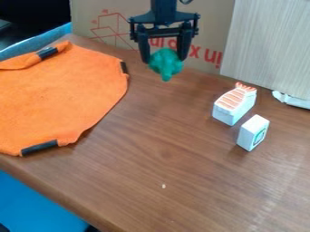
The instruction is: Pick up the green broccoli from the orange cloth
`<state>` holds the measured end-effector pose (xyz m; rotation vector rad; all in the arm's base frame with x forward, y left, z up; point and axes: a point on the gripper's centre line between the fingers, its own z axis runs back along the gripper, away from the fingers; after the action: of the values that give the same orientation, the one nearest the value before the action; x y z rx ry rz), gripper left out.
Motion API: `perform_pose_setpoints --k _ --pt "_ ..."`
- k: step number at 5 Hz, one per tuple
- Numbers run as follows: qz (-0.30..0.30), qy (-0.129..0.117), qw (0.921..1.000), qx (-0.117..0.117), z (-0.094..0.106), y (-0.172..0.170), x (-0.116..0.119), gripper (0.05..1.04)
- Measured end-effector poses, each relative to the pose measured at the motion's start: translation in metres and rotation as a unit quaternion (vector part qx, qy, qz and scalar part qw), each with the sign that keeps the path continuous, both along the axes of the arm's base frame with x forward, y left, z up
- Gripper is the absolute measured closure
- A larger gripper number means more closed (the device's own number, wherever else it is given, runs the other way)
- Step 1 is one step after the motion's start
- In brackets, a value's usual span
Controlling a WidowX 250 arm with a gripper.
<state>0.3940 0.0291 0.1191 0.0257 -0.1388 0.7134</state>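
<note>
At the top centre, the black gripper [164, 58] hangs over the back of the brown table, shut on a small green object [165, 63] with a narrow tip pointing down. To its left lies an orange cloth [57, 95] with black strips on its edges. Right of centre, a white block with an orange striped top [234, 105] rests on the table. Just in front of it stands a smaller white block [253, 132] with a dark green mark on one side.
Behind the gripper stands a cardboard box [207, 31] with red print. A pale panel [269, 45] rises at the back right, with a white piece [292, 99] at its foot. The table's front edge [57, 198] runs diagonally at lower left.
</note>
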Motion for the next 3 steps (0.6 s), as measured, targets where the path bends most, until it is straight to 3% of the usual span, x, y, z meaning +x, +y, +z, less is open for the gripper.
perform_pose_setpoints --k 3 --pt "0.003 -0.002 1.0 0.0 0.0012 0.0 0.0 0.093"
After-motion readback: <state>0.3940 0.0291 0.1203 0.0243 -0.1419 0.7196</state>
